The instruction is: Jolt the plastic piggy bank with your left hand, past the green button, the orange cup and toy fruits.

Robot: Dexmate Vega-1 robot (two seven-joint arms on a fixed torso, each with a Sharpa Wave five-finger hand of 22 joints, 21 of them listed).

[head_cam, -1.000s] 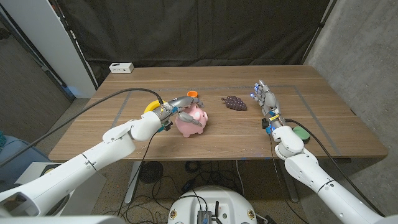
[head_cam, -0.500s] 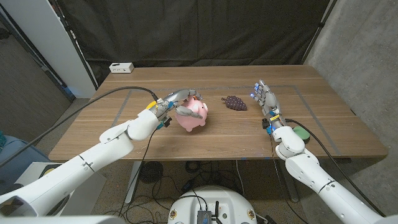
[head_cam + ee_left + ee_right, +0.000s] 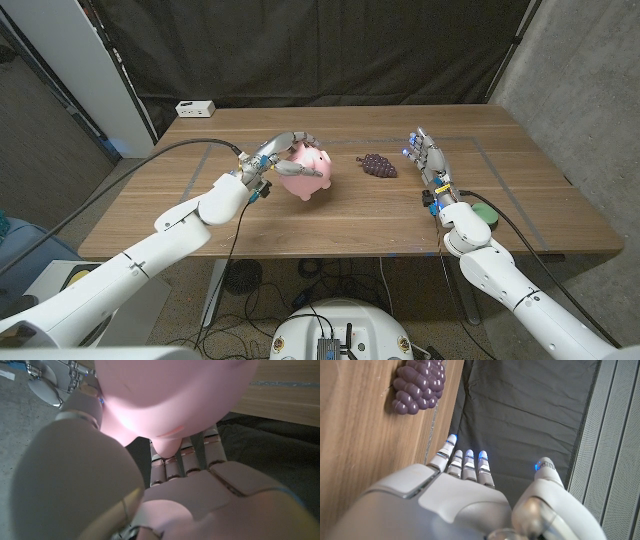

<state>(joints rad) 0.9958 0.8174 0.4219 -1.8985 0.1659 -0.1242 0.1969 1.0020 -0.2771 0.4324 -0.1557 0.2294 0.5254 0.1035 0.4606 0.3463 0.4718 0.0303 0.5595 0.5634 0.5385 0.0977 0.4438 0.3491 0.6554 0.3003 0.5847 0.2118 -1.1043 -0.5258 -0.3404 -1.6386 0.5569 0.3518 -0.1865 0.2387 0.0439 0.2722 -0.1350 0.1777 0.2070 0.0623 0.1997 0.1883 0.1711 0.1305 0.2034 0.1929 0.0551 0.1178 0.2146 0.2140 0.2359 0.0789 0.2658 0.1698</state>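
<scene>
Lying beside the piggy bank: toy grapes.

Left hand grips with curled fingers; right hand points level, fingers apart.

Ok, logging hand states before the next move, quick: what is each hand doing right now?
Left hand: holding the pink piggy bank, fingers curled over it.
Right hand: open, holding nothing, fingers apart.
</scene>
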